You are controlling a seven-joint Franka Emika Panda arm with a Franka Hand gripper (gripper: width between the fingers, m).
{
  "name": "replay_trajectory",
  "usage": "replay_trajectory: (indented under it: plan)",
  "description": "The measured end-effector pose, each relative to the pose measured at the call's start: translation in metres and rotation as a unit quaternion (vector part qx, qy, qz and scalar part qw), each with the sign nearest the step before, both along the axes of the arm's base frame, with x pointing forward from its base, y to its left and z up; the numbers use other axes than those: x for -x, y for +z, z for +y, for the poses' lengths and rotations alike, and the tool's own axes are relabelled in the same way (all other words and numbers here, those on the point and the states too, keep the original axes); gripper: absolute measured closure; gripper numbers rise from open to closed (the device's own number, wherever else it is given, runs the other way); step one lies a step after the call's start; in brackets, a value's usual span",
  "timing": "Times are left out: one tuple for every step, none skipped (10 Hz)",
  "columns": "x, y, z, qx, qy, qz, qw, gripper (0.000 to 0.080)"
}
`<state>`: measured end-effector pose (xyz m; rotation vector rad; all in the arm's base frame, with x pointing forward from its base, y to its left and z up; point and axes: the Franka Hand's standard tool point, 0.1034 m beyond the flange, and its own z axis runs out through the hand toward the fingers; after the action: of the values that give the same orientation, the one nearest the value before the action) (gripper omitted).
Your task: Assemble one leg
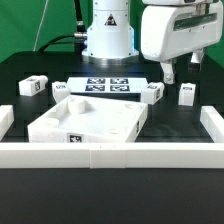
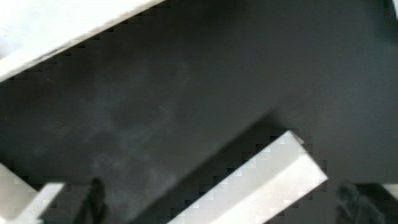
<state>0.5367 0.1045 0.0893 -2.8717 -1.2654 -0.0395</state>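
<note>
Gripper point(image 1: 168, 73) hangs over right part of worktop point(image 1: 180, 120), spread, nothing held (wrist view: both dark fingers point(image 2: 71, 203) wide apart over black surface). Four legs stand in row, all loose: left leg point(image 1: 33, 86), second leg point(image 1: 62, 90), third leg point(image 1: 152, 93) just right of marker board point(image 1: 105, 86), right leg point(image 1: 187, 94). Gripper above right leg, not touching it. Tabletop panel point(image 1: 85, 122) lies near, left of centre, behind white rail point(image 1: 110, 153).

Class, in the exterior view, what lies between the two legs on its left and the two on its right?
The marker board lies flat there; the exterior view shows it.
</note>
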Motion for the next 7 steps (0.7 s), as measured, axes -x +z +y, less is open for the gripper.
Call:
replay_trajectory:
  plan:
    - [-0.0007, 0.0003, 0.0008, 0.002, -0.002, -0.007, 1.000, 0.0150]
    - [-0.0007, 0.0003, 0.0008, 0.002, -0.002, -0.007, 1.000, 0.0150]
    - [-0.0007, 0.0003, 0.0008, 0.002, -0.002, -0.007, 1.000, 0.0150]
    - [-0.0006, 0.0001, 0.0007, 0.002, -0.002, -0.007, 1.000, 0.0150]
    - [-0.0006, 0.0000, 0.0007, 0.002, -0.002, -0.007, 1.000, 0.0150]
    - [-0.0006, 0.0000, 0.0007, 0.002, -0.002, -0.007, 1.000, 0.0150]
    - [-0.0006, 0.0000, 0.0007, 0.002, -0.002, -0.007, 1.000, 0.0150]
